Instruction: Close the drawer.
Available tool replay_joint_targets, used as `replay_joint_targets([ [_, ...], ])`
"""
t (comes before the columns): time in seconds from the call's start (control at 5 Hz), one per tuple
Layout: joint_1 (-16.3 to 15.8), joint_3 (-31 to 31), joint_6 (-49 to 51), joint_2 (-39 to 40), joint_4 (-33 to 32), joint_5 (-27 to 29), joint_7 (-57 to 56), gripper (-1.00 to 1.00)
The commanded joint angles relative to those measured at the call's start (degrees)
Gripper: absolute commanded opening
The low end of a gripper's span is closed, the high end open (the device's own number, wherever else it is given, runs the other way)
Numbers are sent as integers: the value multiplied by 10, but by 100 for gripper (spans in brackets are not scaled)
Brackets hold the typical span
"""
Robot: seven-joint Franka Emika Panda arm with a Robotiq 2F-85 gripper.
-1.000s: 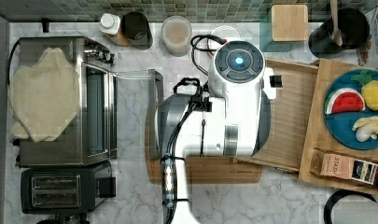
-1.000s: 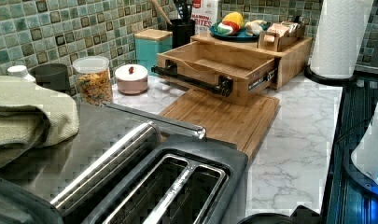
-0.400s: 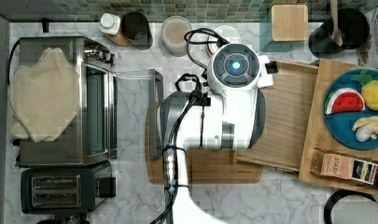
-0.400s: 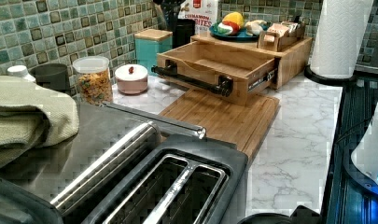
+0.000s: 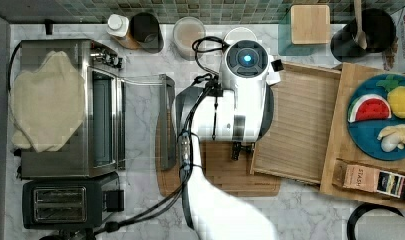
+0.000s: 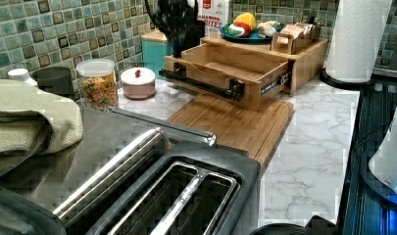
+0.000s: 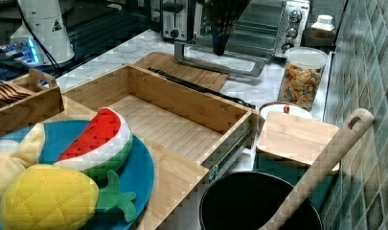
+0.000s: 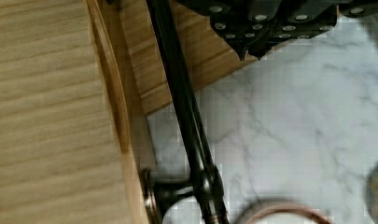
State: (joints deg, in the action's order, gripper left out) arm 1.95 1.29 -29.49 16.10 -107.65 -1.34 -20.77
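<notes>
The drawer (image 5: 302, 125) is a shallow light-wood tray pulled out of the wooden stand that bears the blue fruit plate (image 7: 139, 167). Its slatted floor (image 6: 230, 68) is bare, and a black bar handle (image 6: 201, 84) runs along its front. In the wrist view that handle (image 8: 182, 102) passes close beside my gripper (image 8: 253, 52), whose black fingers stand together, shut on nothing, above the marble counter. In the left view the gripper (image 6: 176, 51) hangs just outside the handle's far end. My white arm covers the drawer's front in the top view.
A wooden cutting board (image 6: 235, 125) lies on the counter in front of the drawer. The toaster oven's open door (image 7: 220, 62) and a toaster (image 5: 60, 205) lie beyond it. A cereal jar (image 6: 97, 83), pink lidded pot (image 6: 137, 82) and teal box (image 5: 310, 25) line the tiled wall.
My arm has shifted toward the tiled wall. In the left view the gripper has come down into sight by the handle's far end. The drawer has not moved.
</notes>
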Motion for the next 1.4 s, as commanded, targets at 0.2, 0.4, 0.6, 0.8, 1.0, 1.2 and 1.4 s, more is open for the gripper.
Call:
replay_joint_targets([
  [0.2,-13,2,-118,-16,-98,-33,9,-100],
  [0.4,-8,-2,-189,-20,-136,-103,56,-100],
  [0.6,-6,6,-196,-6,-129,-93,29,-100],
  [0.8,-13,15,-212,-10,-144,-115,58,-100],
  [1.0,-15,26,-222,-19,-156,-144,66,-100],
  [1.2,-12,37,-249,-30,-175,-173,76,-100],
  [1.4,12,37,-237,-32,-174,-161,19,-100],
])
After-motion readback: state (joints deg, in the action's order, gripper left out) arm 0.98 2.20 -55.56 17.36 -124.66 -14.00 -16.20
